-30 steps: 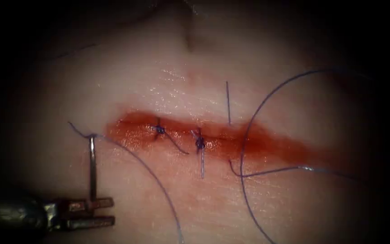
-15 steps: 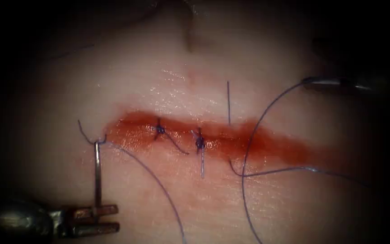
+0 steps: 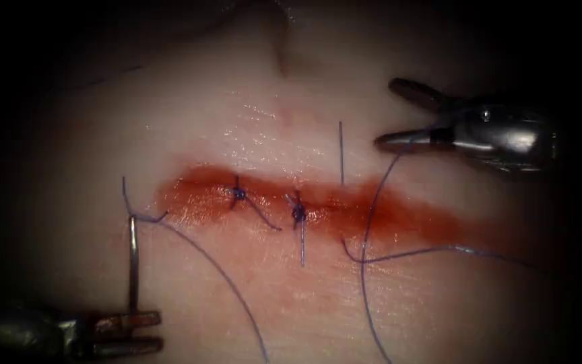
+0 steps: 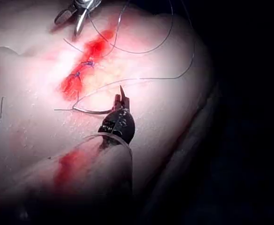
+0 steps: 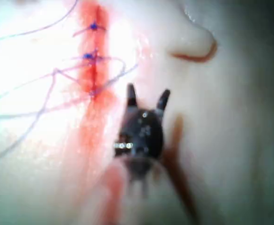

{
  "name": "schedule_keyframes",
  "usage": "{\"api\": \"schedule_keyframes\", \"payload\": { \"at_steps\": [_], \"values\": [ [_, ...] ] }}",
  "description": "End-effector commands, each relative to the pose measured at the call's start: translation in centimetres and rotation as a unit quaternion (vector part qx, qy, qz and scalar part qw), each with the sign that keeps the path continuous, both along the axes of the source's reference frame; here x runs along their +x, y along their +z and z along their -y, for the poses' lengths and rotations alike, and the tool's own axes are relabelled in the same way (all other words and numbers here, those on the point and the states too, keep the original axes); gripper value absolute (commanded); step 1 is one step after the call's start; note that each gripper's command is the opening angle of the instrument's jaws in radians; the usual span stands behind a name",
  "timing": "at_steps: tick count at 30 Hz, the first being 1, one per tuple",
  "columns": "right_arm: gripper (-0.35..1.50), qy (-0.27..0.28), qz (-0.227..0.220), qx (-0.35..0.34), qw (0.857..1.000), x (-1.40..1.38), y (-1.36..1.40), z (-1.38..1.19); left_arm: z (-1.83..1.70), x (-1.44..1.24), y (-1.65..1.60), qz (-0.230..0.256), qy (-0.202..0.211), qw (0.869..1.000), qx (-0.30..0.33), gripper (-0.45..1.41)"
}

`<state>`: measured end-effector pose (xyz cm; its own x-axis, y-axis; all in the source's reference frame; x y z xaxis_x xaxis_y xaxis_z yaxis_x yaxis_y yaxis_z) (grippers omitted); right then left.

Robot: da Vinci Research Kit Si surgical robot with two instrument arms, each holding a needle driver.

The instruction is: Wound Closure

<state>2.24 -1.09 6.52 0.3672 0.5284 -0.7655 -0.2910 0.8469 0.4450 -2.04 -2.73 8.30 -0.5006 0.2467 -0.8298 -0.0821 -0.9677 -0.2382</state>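
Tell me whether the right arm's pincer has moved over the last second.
Yes. The right pincer, jaws open and empty, has come in from the right toward the upright thread tail above the cut.

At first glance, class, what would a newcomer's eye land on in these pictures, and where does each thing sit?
The red fluid streaking along the cut across the middle of the tissue draws the eye first, with two dark knotted stitches on its left half. At lower left, the left gripper is shut on one end of the needle, which lies free of the tissue. At upper right, the right gripper is open, holding nothing, beside a loop of thread.
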Motion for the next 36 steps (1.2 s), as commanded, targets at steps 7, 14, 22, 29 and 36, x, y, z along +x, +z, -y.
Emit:
{"api": "schedule_keyframes", "payload": {
  "at_steps": [7, 14, 22, 29, 36],
  "values": [
    [0.91, -0.002, -0.041, 0.055, 0.998, 0.2, 0.05, 0.21, 0.11, -0.04, 0.07, 0.0, -0.001, 1.0, 0.004, -0.45],
    [0.86, -0.004, -0.085, 0.106, 0.991, 0.43, 0.11, 0.36, 0.12, 0.0, 0.11, 0.002, 0.0, 1.0, 0.002, -0.45],
    [0.54, 0.016, -0.08, 0.12, 0.989, 0.52, 0.23, 0.38, 0.12, 0.01, 0.11, 0.002, 0.0, 1.0, 0.001, -0.45],
    [-0.35, 0.021, -0.085, 0.138, 0.987, 0.5, 0.2, 0.35, 0.13, 0.01, 0.11, 0.002, 0.0, 1.0, 0.001, -0.45],
    [-0.35, 0.049, -0.087, 0.137, 0.986, 0.46, 0.03, 0.19, 0.13, 0.01, 0.11, 0.002, 0.0, 1.0, 0.001, -0.45]
  ]
}}
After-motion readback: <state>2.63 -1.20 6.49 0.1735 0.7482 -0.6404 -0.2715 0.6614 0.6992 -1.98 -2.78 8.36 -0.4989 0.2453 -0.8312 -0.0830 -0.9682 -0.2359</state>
